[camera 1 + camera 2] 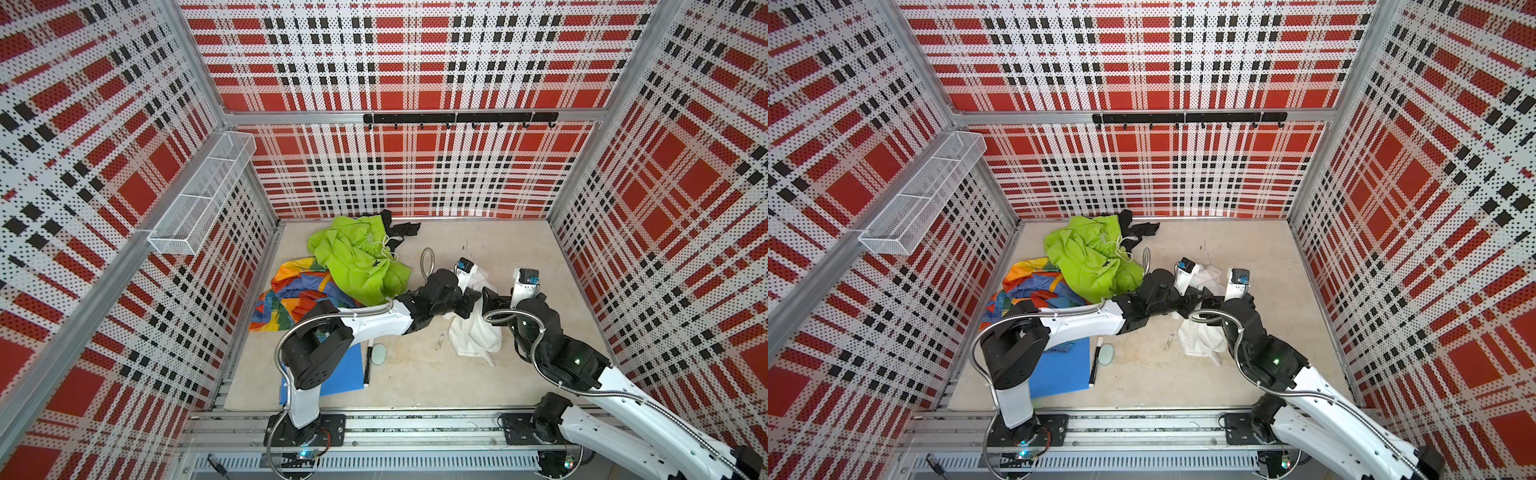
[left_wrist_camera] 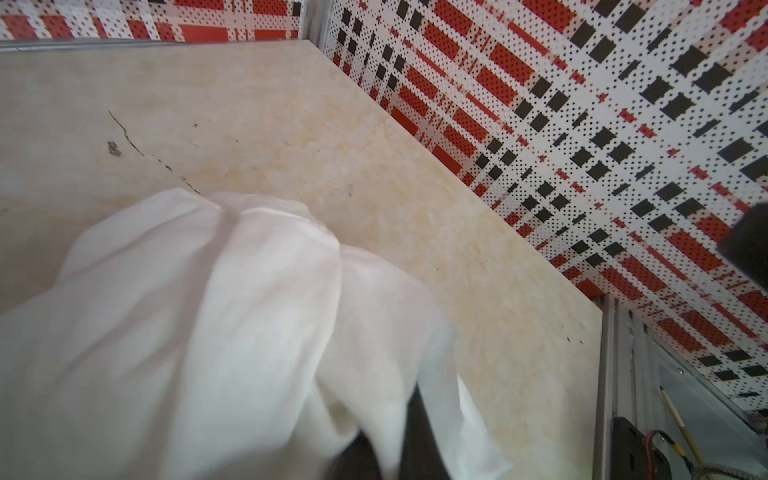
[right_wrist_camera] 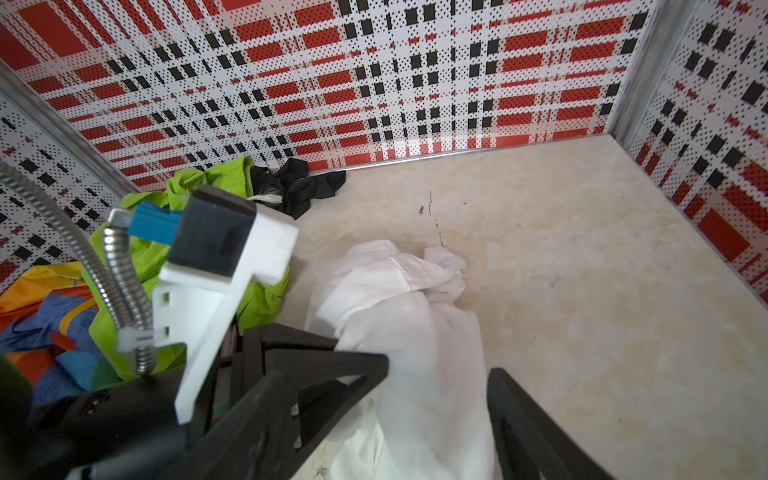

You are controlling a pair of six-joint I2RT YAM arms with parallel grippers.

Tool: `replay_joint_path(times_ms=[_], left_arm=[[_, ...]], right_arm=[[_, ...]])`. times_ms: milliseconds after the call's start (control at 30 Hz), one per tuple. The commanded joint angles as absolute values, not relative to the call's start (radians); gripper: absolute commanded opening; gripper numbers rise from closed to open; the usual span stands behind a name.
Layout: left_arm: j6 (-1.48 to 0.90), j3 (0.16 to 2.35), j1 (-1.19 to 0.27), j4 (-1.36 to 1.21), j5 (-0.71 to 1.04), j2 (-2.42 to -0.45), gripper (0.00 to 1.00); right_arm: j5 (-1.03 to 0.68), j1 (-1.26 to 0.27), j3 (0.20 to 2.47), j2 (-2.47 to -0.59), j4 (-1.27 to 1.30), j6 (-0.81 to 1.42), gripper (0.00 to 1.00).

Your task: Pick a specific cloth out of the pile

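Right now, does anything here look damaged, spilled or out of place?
A thin dark line and smudge mark the tabletop just beyond the white cloth: crack or ink, I cannot tell. Nothing spilled.

The left arm [image 1: 374, 320] reaches out low across the middle, and the left gripper [image 1: 473, 296] is clamped tight on a fold of the cloth [image 1: 473, 336], which drapes over its fingers [image 2: 419, 432]. The right arm [image 1: 615, 382] bends inward toward it, forearm sloping down, so the right gripper [image 3: 438, 368] sits just beside the left gripper's tip, almost nose to nose. Its jaws stand apart with the cloth between them, one on each side of the fabric.
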State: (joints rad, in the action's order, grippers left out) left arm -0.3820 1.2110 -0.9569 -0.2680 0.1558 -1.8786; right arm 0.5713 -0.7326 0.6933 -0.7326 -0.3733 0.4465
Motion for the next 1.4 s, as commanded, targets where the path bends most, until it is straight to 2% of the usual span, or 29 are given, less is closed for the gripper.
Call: replay_joint_path(times_ms=[0, 200, 433, 600, 867, 1133, 1367], left_arm=[[-0.448, 1.192, -0.962, -0.358, 0.196, -1.897, 0.05], [-0.554, 1.144, -0.945, -0.467, 0.245, -1.939, 0.13], [-0.588, 1.092, -0.956, -0.507, 0.233, -1.954, 0.19], [-0.622, 1.074, -0.957, -0.521, 0.218, -1.979, 0.23], [-0.648, 1.073, -0.963, -0.503, 0.222, -2.012, 0.26], [-0.664, 1.066, -0.973, -0.490, 0.248, -2.036, 0.29], [-0.637, 1.084, -0.974, -0.466, 0.283, -1.991, 0.42]], right_arm=[[0.483, -0.701, 0.678, -0.743, -0.413, 0.511, 0.77], [0.297, -0.593, 0.590, -0.762, -0.437, 0.613, 0.70], [0.193, -0.580, 0.541, -0.825, -0.463, 0.638, 0.68], [0.064, -0.581, 0.425, -0.882, -0.366, 0.688, 0.54], [0.105, -0.548, 0.333, -0.994, -0.203, 0.711, 0.43], [0.095, -0.454, 0.280, -1.099, 0.116, 0.724, 0.39], [0.100, -0.440, 0.299, -1.085, 0.145, 0.706, 0.41]])
